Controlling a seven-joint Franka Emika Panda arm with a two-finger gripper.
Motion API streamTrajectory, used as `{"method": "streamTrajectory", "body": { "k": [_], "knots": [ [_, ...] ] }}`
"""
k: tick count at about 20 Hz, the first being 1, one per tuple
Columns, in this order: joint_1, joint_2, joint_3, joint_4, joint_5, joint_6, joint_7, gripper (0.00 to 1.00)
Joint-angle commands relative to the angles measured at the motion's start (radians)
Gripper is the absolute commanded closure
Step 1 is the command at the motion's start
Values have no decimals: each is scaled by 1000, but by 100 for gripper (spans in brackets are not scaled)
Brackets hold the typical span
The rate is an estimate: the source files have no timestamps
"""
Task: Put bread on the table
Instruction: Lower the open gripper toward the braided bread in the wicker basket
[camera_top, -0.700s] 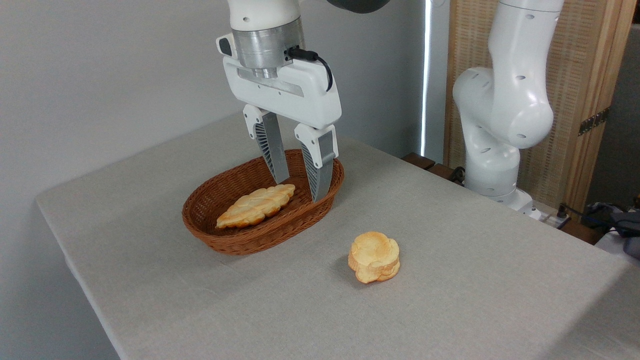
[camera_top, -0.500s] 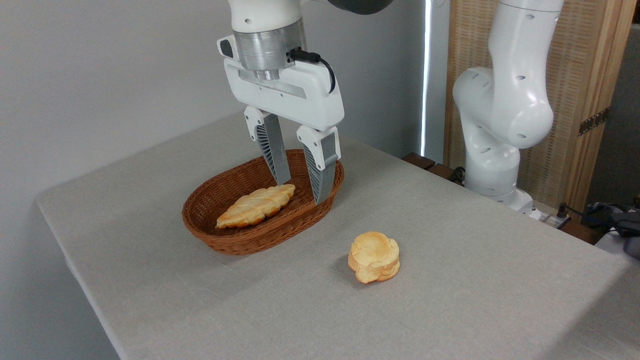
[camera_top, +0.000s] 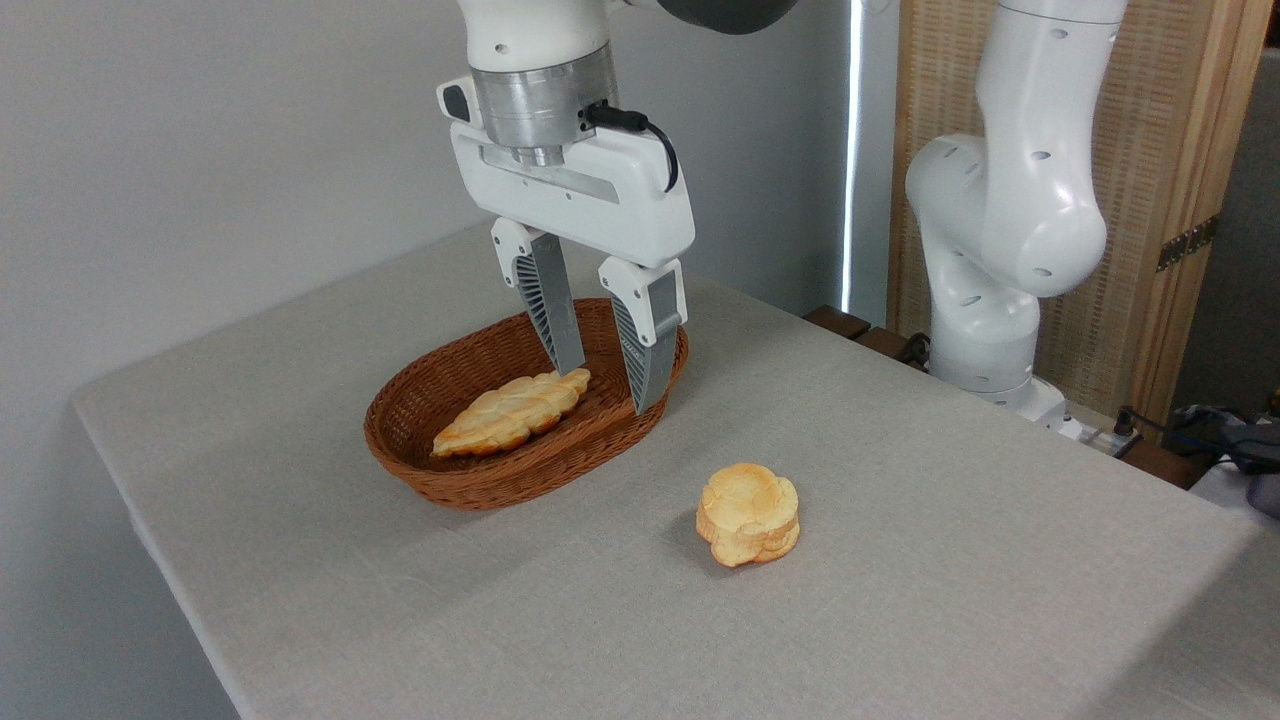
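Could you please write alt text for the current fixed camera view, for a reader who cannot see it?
A white robot arm's open claw hangs over a brown wicker basket holding a braided bread. The basket stands on a grey table, with a small round bun lying beside it.

Braided golden bread (camera_top: 512, 411) lying in basket (camera_top: 420, 400), on grey table (camera_top: 900, 560).

A table (camera_top: 900, 600) draped in light grey cloth carries a brown oval wicker basket (camera_top: 470, 480) toward its far left and, well apart on the bare cloth nearer the camera, a small flower-shaped bun (camera_top: 748, 514), apparently layered.
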Motion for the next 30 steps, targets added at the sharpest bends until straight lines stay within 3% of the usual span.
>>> {"method": "streamTrajectory", "body": {
  "k": [1, 14, 18, 25, 30],
  "knots": [
    [-15, 4, 5, 1, -18, -5, 14, 0],
    [-66, 50, -24, -90, -190, 51, -34, 0],
    [-67, 61, -66, -141, -193, 194, -181, 0],
    [-67, 68, -142, -141, -204, 211, -353, 0],
    [-67, 99, -221, -141, -224, 268, -402, 0]
  ]
}}
